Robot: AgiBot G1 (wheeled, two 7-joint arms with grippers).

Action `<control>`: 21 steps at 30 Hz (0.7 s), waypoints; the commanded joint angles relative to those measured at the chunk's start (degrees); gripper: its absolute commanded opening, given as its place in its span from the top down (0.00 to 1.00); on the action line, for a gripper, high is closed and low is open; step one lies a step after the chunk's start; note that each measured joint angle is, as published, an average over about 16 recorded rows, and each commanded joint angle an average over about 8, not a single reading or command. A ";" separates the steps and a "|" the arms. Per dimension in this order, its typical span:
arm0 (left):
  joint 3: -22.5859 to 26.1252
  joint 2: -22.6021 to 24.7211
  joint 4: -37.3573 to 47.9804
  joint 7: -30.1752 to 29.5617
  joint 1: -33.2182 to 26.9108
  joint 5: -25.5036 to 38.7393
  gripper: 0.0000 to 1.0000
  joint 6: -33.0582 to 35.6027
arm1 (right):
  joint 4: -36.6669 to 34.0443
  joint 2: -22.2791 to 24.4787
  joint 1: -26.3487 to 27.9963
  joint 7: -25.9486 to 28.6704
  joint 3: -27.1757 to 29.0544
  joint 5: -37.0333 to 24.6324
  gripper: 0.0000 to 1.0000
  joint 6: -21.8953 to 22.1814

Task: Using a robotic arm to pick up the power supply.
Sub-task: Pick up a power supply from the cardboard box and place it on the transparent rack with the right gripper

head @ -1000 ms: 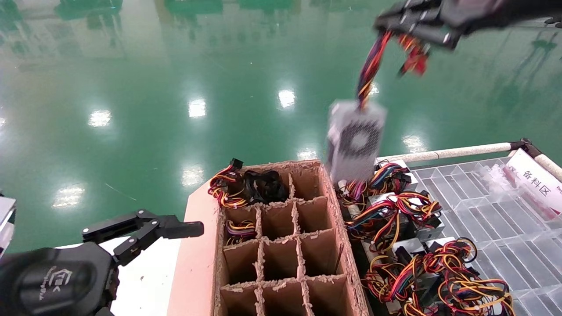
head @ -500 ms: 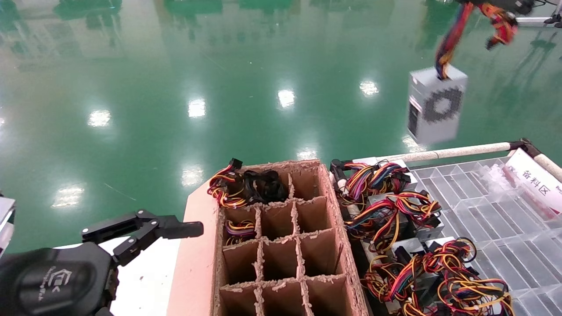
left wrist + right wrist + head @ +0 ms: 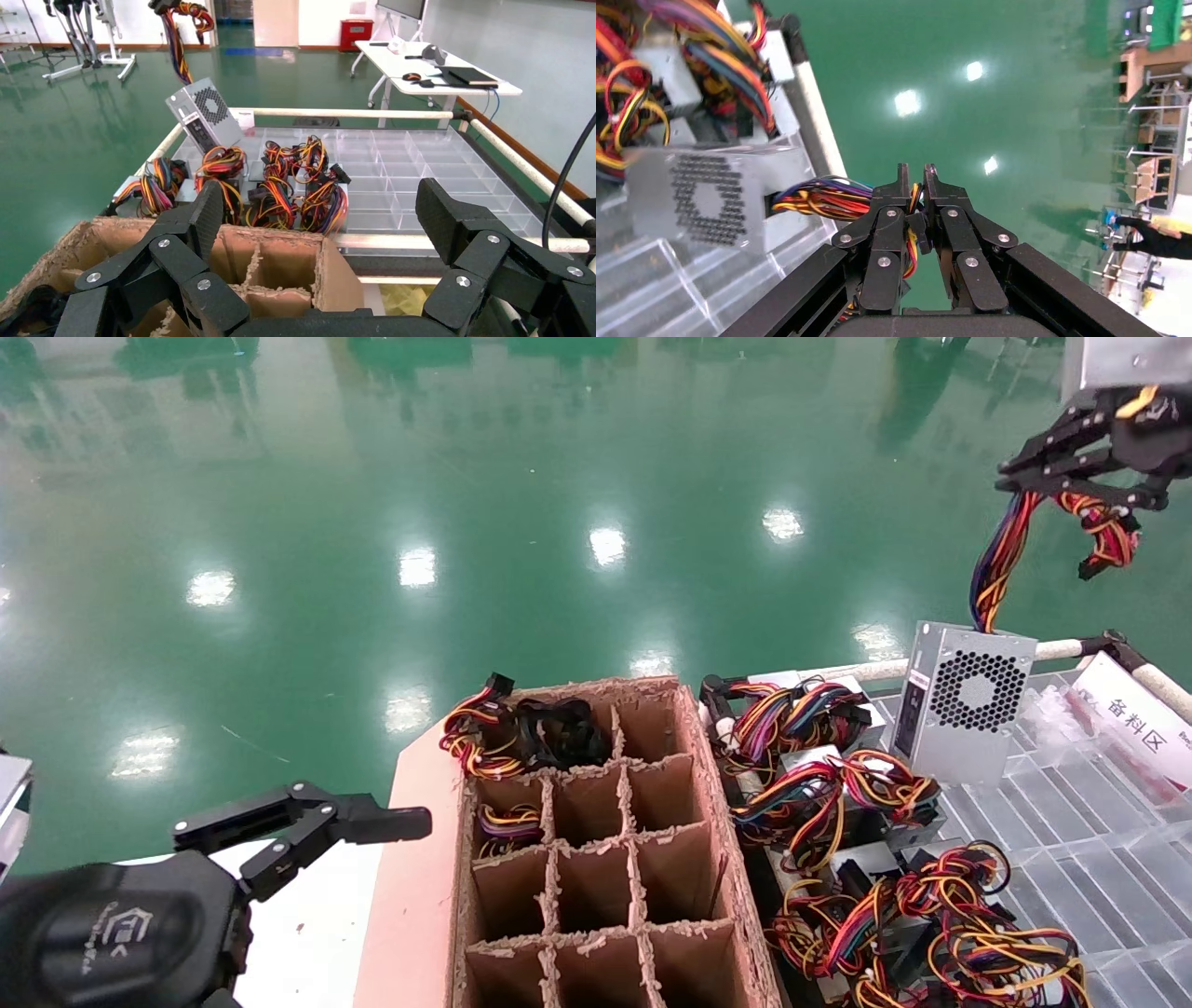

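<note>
Power supply (image 3: 964,702): hangs by its wires above the clear tray's (image 3: 1071,803) far edge, beside the white rail (image 3: 866,670).
Right tool (image 3: 1029,477): clamped on the wire bundle (image 3: 996,561), high above the tray.
Left tool (image 3: 307,822): fingers apart, beside the cardboard crate (image 3: 596,859).

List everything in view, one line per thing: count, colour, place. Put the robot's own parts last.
power supply: one, silver-grey, hanging by its wires over the clear tray's far edge.
wire bundle: one, red, yellow, orange, black, running from the power supply up to the right gripper.
other power supplies: several, exact count hidden under tangled coloured wires, in the tray's left part, beside the box.
cardboard box: one, brown, divided into cells, centre; two far-left cells hold wires.
clear tray: one, transparent, compartmented, right.
railing: one, white, behind the tray.
floor: green, glossy.
left gripper: black, open, parked left of the box.
right gripper: black, shut on the wire bundle, upper right.
</note>
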 commanded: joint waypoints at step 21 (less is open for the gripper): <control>0.04 -0.02 0.00 0.02 -0.01 -0.03 0.00 -0.02 | -0.20 -5.52 -3.62 -11.19 -4.88 -7.05 1.00 7.30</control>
